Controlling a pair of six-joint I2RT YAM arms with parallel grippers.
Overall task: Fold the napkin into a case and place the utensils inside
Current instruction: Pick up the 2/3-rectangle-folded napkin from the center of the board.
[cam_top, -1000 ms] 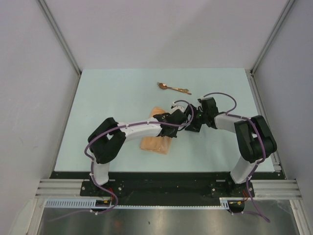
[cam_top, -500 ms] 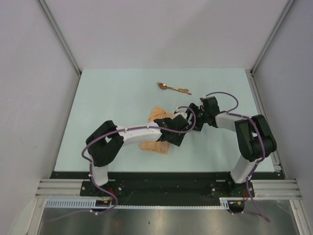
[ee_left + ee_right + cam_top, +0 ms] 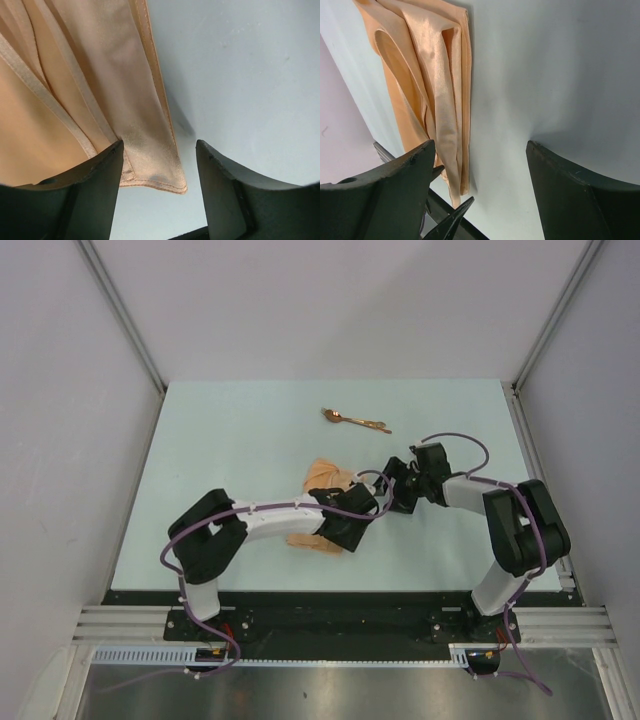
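Note:
The peach-orange napkin [image 3: 322, 479] lies folded into a long strip near the table's middle, partly under my left arm. My left gripper [image 3: 348, 530] is open just above its right edge. In the left wrist view the hemmed corner of the napkin [image 3: 152, 167] sits loose between the spread fingers of the left gripper [image 3: 159, 145], which do not pinch it. My right gripper [image 3: 392, 496] is open over bare table right of the cloth. In its wrist view the napkin [image 3: 435, 75] lies past the left finger of the right gripper [image 3: 480, 145]. The copper utensils [image 3: 355, 421] lie farther back.
The pale table [image 3: 230, 440] has grey walls behind and on both sides. The two gripper heads are close together, and the left gripper's fingertips [image 3: 451, 220] show at the bottom of the right wrist view. A black rail [image 3: 330, 598] runs along the near edge.
My left gripper has opened and let go of the napkin, then drawn back toward the near left. The right gripper has barely shifted and stays open.

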